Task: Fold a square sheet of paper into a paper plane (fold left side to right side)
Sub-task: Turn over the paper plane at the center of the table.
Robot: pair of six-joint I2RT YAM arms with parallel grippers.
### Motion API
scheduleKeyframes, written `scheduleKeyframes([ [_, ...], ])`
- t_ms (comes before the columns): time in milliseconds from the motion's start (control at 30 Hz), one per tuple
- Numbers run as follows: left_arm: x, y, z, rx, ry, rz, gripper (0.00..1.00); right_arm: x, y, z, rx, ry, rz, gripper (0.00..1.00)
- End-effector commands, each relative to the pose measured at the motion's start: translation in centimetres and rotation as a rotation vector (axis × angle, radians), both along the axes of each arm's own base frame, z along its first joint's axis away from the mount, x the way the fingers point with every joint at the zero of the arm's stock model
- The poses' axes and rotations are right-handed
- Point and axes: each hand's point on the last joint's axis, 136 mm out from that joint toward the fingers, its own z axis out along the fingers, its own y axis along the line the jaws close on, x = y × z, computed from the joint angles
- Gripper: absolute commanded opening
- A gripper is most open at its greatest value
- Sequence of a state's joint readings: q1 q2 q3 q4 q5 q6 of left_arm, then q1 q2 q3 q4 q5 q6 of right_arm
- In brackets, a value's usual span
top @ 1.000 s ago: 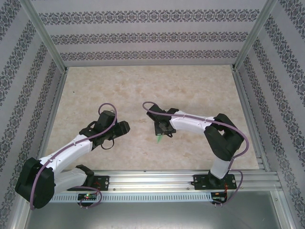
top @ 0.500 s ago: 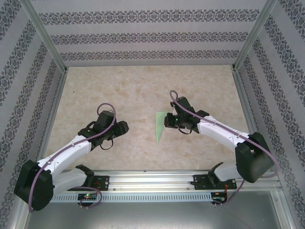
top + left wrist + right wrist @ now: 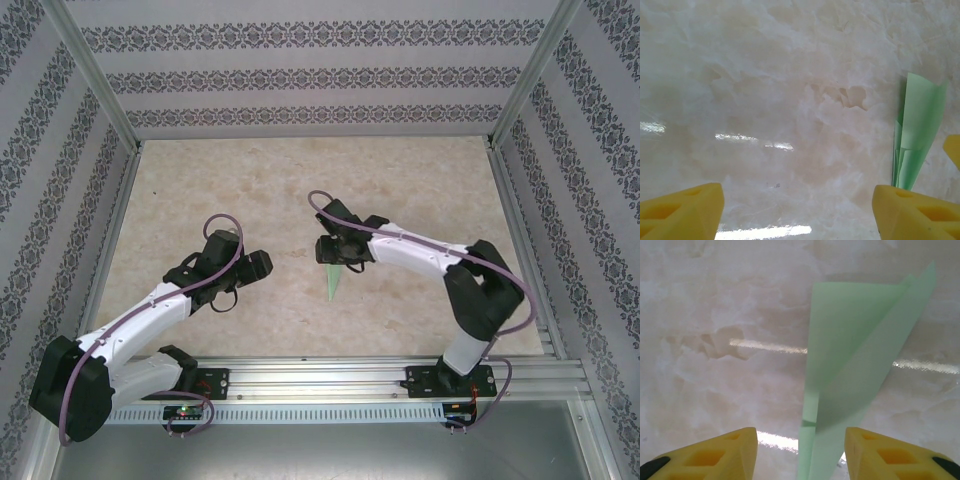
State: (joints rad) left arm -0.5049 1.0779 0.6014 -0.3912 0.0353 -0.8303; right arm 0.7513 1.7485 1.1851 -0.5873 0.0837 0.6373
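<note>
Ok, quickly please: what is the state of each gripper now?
Left gripper: open, holding nothing.
Right gripper: open, with the paper plane lying on the table below its jaws, not clamped.

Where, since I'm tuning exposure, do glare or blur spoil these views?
Right wrist: bright glare streaks on the table either side of the paper plane; left wrist: similar streaks, low left; top external: evenly lit, no glare.

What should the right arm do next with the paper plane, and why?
Probably close the right gripper and press the fold down. The paper plane already looks like a slim folded dart lying on the table, and the jaws stand open above it without pinching it.
</note>
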Motion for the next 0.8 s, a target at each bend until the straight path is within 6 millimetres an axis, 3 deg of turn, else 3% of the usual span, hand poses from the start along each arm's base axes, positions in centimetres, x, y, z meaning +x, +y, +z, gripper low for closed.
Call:
scheduleKeyframes([
  [0, 0.1, 0.2, 0.5, 0.014, -0.019, -0.007, 0.82, 0.3, -2.0, -1.1, -0.162, 0.002, -0.060, 0.50],
  [233, 0.1, 0.1, 0.1, 0.014, -0.013, -0.010, 0.84, 0.0, -3.3, -2.5, -0.258, 0.022, -0.070, 0.40],
  [433, 0.1, -0.1, -0.1, 0.012, -0.005, -0.015, 0.85, -0.9, -3.4, -1.5, -0.171, 0.019, -0.059, 0.12],
  [533, 0.1, 0.0, 0.0, 0.013, -0.005, -0.012, 0.84, -1.2, -2.3, 0.1, -0.053, -0.006, -0.003, 0.00],
  [767, 0.2, 0.1, 0.2, 0.018, -0.006, -0.008, 0.85, -2.9, 0.7, 5.6, 0.194, -0.066, 0.147, 0.00],
])
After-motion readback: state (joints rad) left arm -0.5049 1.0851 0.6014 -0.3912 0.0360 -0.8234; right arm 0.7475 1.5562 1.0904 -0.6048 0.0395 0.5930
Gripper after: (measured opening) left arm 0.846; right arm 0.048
